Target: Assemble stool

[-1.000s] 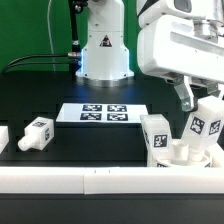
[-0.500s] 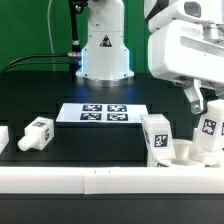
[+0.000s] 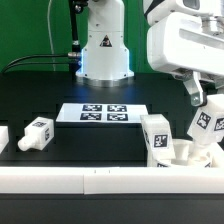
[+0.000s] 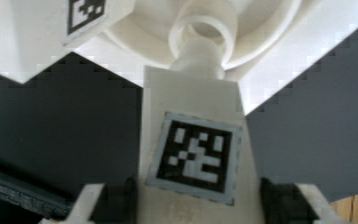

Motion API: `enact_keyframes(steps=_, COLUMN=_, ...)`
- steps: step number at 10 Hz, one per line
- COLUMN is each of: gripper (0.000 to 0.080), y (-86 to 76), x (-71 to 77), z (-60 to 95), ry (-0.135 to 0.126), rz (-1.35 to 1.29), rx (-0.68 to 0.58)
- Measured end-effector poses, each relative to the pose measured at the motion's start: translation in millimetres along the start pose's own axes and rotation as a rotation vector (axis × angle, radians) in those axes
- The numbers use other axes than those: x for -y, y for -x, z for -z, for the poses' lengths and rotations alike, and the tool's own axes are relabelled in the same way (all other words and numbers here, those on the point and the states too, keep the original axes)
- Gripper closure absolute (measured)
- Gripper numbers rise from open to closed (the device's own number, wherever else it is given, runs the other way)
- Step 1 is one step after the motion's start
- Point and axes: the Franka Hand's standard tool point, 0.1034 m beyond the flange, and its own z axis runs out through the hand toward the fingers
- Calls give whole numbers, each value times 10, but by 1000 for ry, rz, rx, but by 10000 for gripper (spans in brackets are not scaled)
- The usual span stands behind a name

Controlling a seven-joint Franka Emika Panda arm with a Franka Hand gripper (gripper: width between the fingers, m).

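My gripper [image 3: 200, 103] is at the exterior view's right, shut on a white stool leg [image 3: 207, 125] with a square tag. The leg is tilted, with its lower end on the round white seat [image 3: 186, 156] by the front rail. In the wrist view the leg [image 4: 199, 130] runs from between the gripper's [image 4: 202, 200] dark pads to a round socket [image 4: 204, 32] in the seat [image 4: 149, 40]. A second leg [image 3: 156, 136] stands upright in the seat and also shows in the wrist view [image 4: 87, 14]. A third leg [image 3: 37, 133] lies loose on the table at the left.
The marker board [image 3: 103, 113] lies flat in the middle of the black table. A white border rail [image 3: 80, 180] runs along the front edge. Another white part [image 3: 3, 138] sits at the far left edge. The robot base [image 3: 104, 50] stands behind.
The gripper and held leg have moved slightly to the right and down, then back up a little. The leg's lower end stays at the seat. The other parts have not moved.
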Motion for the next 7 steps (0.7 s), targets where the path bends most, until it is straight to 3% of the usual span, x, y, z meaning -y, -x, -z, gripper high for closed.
enact_keyframes(steps=7, gripper=470, y=77, x=-41, z=-78, ry=6, rz=-3, rx=14)
